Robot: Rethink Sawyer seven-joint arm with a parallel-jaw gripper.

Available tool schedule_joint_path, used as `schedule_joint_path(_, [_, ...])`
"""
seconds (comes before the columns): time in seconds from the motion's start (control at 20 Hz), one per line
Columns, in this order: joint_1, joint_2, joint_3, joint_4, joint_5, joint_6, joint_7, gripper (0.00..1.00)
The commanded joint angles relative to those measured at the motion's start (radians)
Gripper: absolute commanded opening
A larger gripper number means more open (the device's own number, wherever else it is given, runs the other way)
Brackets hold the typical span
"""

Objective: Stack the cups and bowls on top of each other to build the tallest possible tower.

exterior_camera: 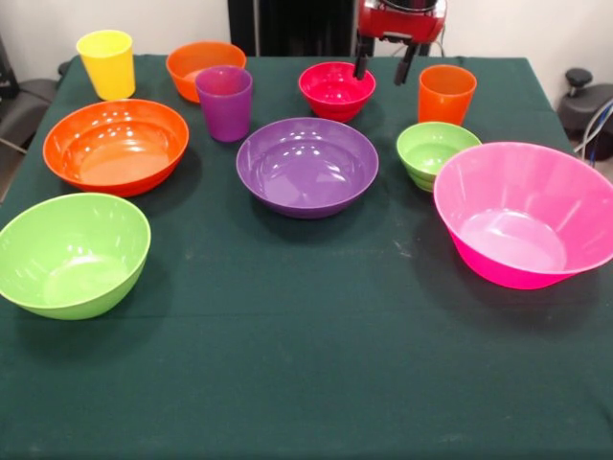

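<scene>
Nearest to me sits the big lime green bowl (74, 253) at the near left, and the huge pink bowl (528, 213) sits at the right. Between them, a bit farther back, is the purple bowl (307, 165). A large orange bowl (116, 145) is at the left. Farther back I see a small green bowl (436, 151), a small red-magenta bowl (336, 89) and a small orange bowl (205, 67). The 3 cups are far back too: yellow cup (107, 63) at the far left, purple cup (224, 102) just in front of the small orange bowl, orange cup (446, 93) at the right. Nothing is stacked yet on the green table (306, 374).

I think these bowls are light, hard and shiny, so they could slip. I would pinch one by its thin rim, with 1 finger inside and 1 outside.

My gripper (382, 68) hangs at the far side, between the red-magenta bowl and the orange cup. Its 2 fingers are spread apart and hold nothing. The left finger looks very close to the red-magenta bowl's right rim, but I cannot tell if it touches.
</scene>
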Motion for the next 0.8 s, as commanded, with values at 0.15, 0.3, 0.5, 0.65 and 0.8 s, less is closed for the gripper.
schedule_joint_path(0.15, [0.025, 0.026, 0.033, -0.03, -0.034, -0.03, 0.123, 1.0])
schedule_joint_path(0.3, [0.026, 0.031, 0.029, -0.035, -0.035, -0.034, 0.121, 1.0])
schedule_joint_path(0.5, [0.016, 0.059, 0.03, -0.051, -0.035, -0.044, 0.116, 1.0])
schedule_joint_path(0.65, [-0.015, 0.105, 0.041, -0.074, -0.04, -0.062, 0.1, 1.0])
schedule_joint_path(0.8, [-0.042, 0.139, 0.056, -0.088, -0.047, -0.084, 0.087, 1.0])
